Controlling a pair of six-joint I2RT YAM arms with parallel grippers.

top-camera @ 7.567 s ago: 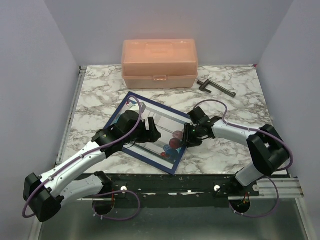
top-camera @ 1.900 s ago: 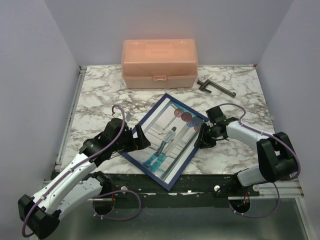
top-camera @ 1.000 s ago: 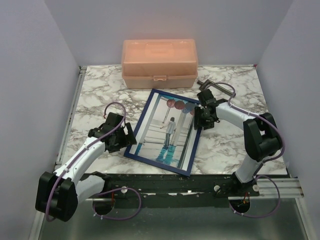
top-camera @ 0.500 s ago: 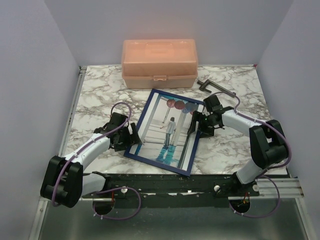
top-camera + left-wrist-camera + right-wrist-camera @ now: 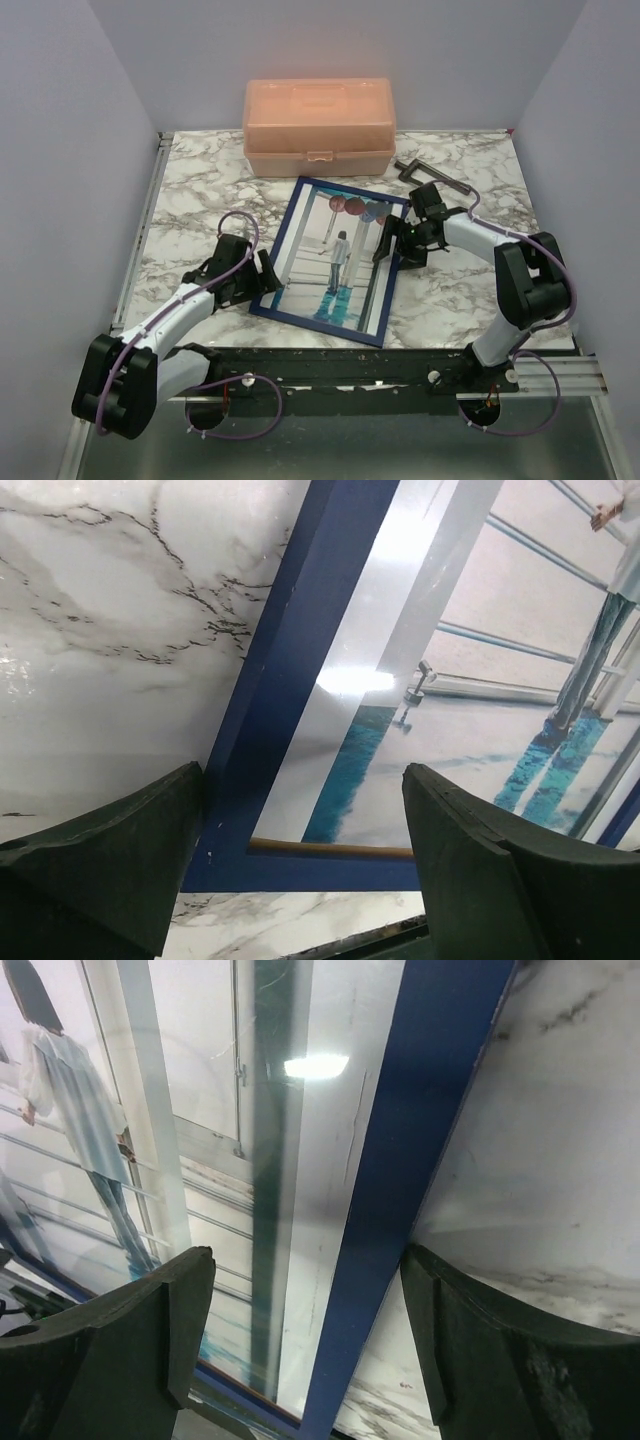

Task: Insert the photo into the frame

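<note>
The frame [image 5: 315,327], navy blue, lies face up on the marble table with the photo [image 5: 335,265] showing inside it: a person, white columns, teal water, balloons at the top. My left gripper [image 5: 262,280] is open and low over the frame's lower left corner. In the left wrist view its fingers [image 5: 100,870] straddle the navy border [image 5: 290,680] and the photo's edge [image 5: 480,710]. My right gripper [image 5: 395,245] is open at the frame's right side. In the right wrist view its fingers [image 5: 500,1360] straddle the navy bar [image 5: 400,1190] beside the photo [image 5: 200,1140].
A peach plastic box [image 5: 318,127] stands at the back of the table. A dark metal clamp [image 5: 432,176] lies behind my right gripper. The table's black front rail [image 5: 330,365] runs just below the frame's lower edge.
The frame with the photo has turned from a diagonal lie to nearly upright. Both grippers have followed its side edges and stay open.
</note>
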